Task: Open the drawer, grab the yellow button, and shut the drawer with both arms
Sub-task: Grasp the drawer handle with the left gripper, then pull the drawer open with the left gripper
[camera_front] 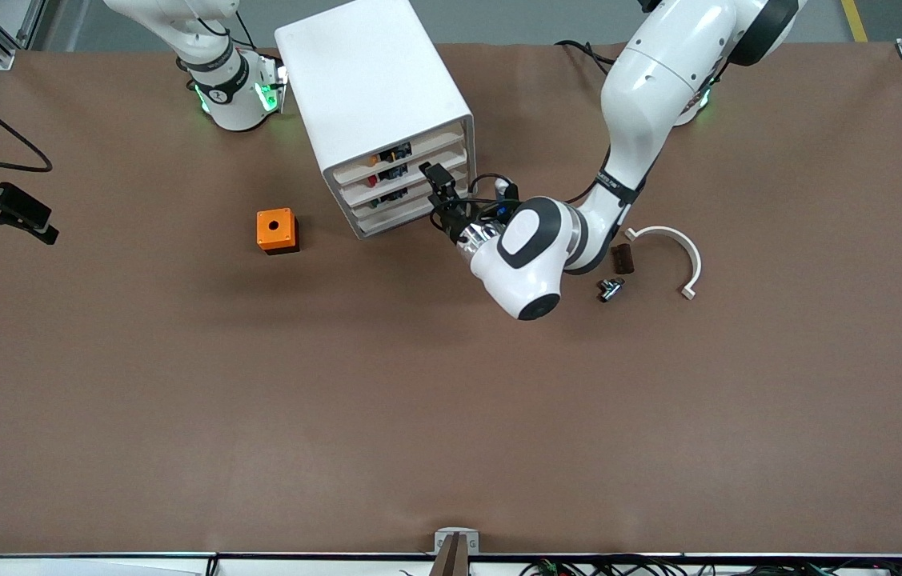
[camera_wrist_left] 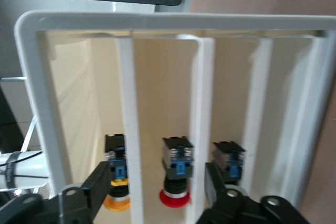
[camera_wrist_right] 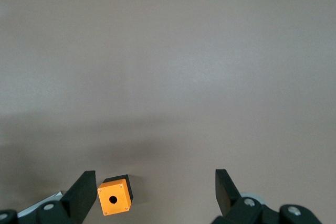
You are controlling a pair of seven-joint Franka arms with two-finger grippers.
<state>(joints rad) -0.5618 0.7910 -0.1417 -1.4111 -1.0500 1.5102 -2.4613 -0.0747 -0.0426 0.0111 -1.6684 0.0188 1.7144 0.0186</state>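
Reaching in from its base at the table's back edge, our left gripper (camera_front: 441, 192) sits right at the front of the white cabinet (camera_front: 370, 88), level with the upper drawers. In the left wrist view its two fingers (camera_wrist_left: 97, 184) stand spread, one on each side of a drawer lip, with nothing pinched between them yet; we judge they are about to close on that lip, but the grip is not made.

The drawer (camera_front: 398, 160) we want is the highest of the four, and it looks fully pushed in. The button (camera_wrist_left: 116, 195), with its orange-yellow cap, lies inside a drawer whose front lip (camera_wrist_left: 128, 129) is the one just beside the gripper's finger. Beside it sits a red-capped button (camera_wrist_left: 176, 179) and a third one (camera_wrist_left: 228, 161) in the compartments alongside.

What the next move turns on, as we read it: the drawer's wide lip runs across the gripper's opening, and the drawer slides out along the line of the left arm's approach, toward the front edge of the table. We cannot tell for sure from these views whether the fingers straddle the top lip or the one under it.

Our right gripper (camera_wrist_right: 152, 187) waits, hanging spread wide and empty, high up and off to the side of the orange cube (camera_front: 277, 230), which rests on the table toward the right arm's end.
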